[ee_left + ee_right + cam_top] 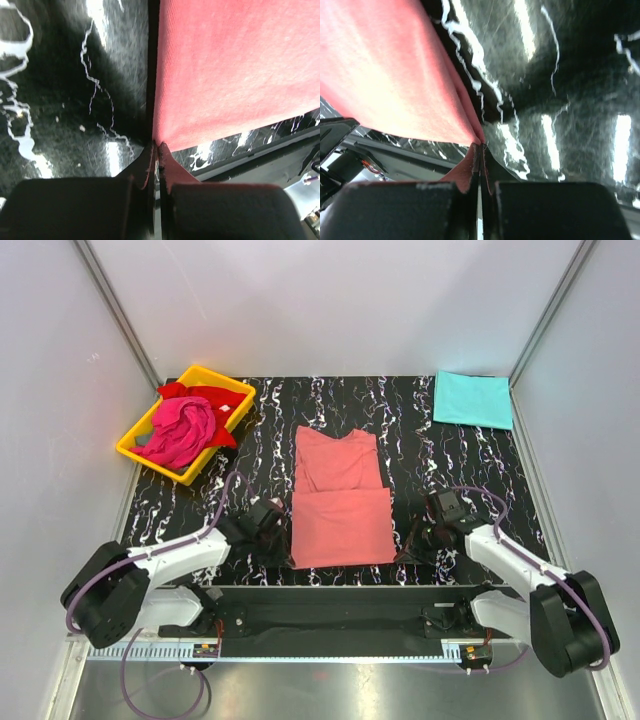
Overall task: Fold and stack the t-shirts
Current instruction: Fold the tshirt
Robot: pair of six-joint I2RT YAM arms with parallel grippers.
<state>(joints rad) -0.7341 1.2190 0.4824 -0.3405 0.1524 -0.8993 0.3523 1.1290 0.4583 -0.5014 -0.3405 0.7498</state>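
where the overhead camera looks down: the salmon-pink t-shirt lies flat in the middle of the dark marbled surface, sleeves tucked in, its long axis running from the arms' side toward the far wall, collar end farthest.
overhead, arms: the left arm reaches the shirt's near-left corner and the right arm its near-right corner; the shirt sits between them, each arm about equally close to its own side.
overhead, other shirts: a folded turquoise t-shirt rests at the far right, well apart; a magenta t-shirt and a red t-shirt are heaped in a yellow tray at the far left.
left wrist view: left jaws closed on the corner of the pink cloth, which spreads away to the right of the frame.
right wrist view: right jaws closed, pinching a peak of the same cloth, which fans away to the left.
likely step: both near corners appear secured for a lengthwise fold.
what the move turns on: the cloth extends away from both jaws, so the near hem would need to travel along the long axis toward the collar, both sides level.
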